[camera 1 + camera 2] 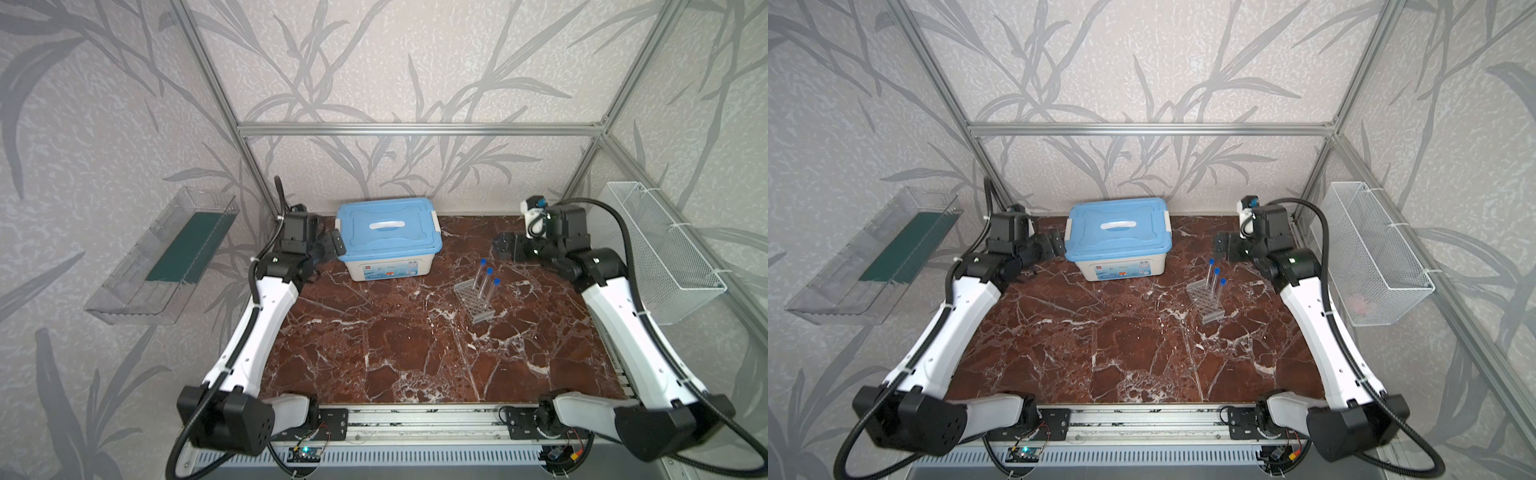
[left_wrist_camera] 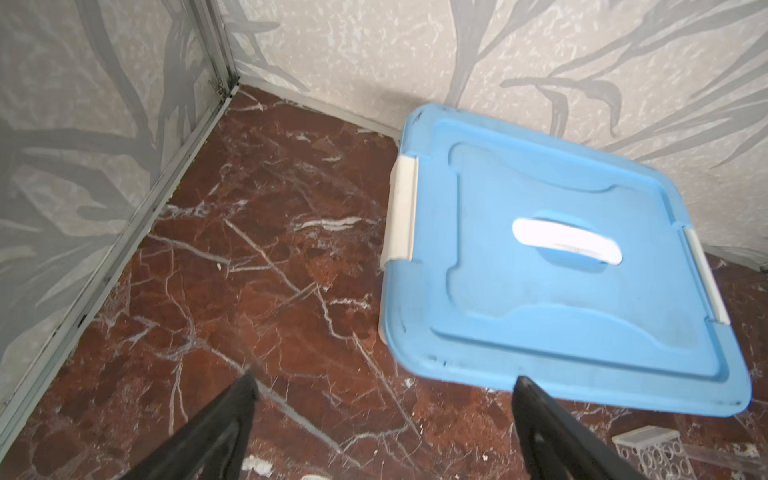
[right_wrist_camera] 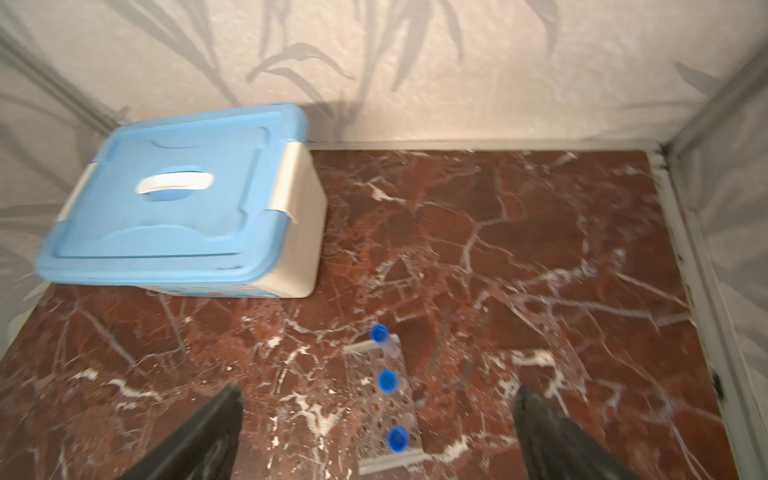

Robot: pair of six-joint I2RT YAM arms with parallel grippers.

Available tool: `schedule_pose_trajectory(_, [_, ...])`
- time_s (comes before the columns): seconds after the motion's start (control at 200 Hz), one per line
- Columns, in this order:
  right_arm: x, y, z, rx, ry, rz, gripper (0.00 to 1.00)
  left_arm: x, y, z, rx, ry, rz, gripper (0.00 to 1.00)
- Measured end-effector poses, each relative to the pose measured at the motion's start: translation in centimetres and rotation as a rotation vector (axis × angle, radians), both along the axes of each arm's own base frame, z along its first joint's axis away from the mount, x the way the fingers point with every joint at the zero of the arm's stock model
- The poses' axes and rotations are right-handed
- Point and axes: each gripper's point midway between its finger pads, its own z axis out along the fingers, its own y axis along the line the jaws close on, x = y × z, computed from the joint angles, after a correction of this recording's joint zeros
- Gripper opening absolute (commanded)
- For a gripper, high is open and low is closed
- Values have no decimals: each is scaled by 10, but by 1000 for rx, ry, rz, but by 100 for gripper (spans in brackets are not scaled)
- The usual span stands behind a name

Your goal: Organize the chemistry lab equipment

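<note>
Three clear blue-capped test tubes (image 1: 485,282) stand in a clear grid-holed rack (image 1: 477,306), right of centre on the red marbled table (image 1: 395,353). Left gripper (image 1: 332,245) and right gripper (image 1: 502,246), both spread apart and empty, hover far back. A low sweep could topple the tubes.

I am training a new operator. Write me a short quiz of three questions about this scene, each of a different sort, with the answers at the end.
1. True or false: the blue lid is off the white tub.
2. How many blue-capped test tubes stand in the clear rack?
3. Choose one. The left gripper and the right gripper are:
A. both open and empty
B. both shut on a tube
C. both lifting the lid together

Key: 1. False, the lid sits on the tub. 2. Three. 3. A.
</note>
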Motion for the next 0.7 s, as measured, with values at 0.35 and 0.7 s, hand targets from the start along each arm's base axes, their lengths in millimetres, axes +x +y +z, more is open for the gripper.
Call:
schedule_pose_trajectory(0.35, [-47,-80,-150,-14,253,-278,99,-40,33,-114,116,130,133,99])
schedule_pose_trajectory(0.7, [-13,-105,-206,-71,120,-338,99,-37,75,-144,371,4,223,99])
